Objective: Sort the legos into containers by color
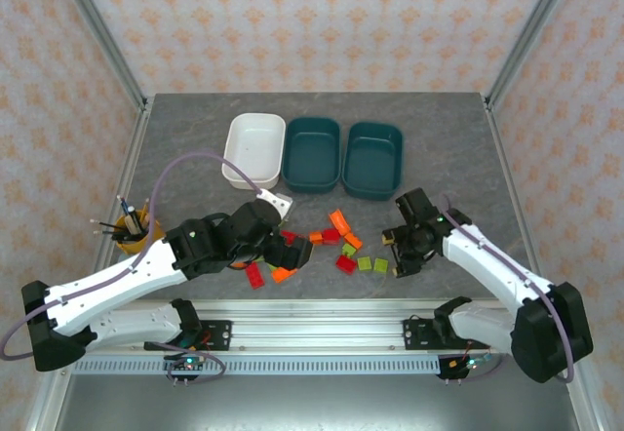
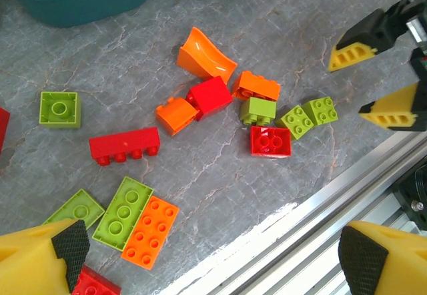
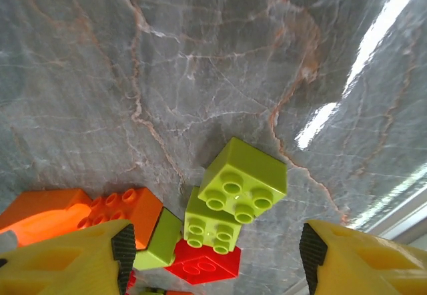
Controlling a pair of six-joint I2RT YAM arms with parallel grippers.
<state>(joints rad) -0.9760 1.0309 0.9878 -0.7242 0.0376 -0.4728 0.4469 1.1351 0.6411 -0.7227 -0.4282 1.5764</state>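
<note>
- The right hand is released, fingers spread wide, holding nothing.
- A square lime brick lies just ahead, centred between them, touching a second lime brick.

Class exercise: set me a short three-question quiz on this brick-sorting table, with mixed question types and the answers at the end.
1. True or false: in the top view, the white tub stands left of both teal tubs.
2. Which colour are the two square bricks just ahead of the right claw? A red, B lime green, C orange.
3. Fill in: the left claw is ___, holding nothing.
Key: 1 true; 2 B; 3 open.
</note>
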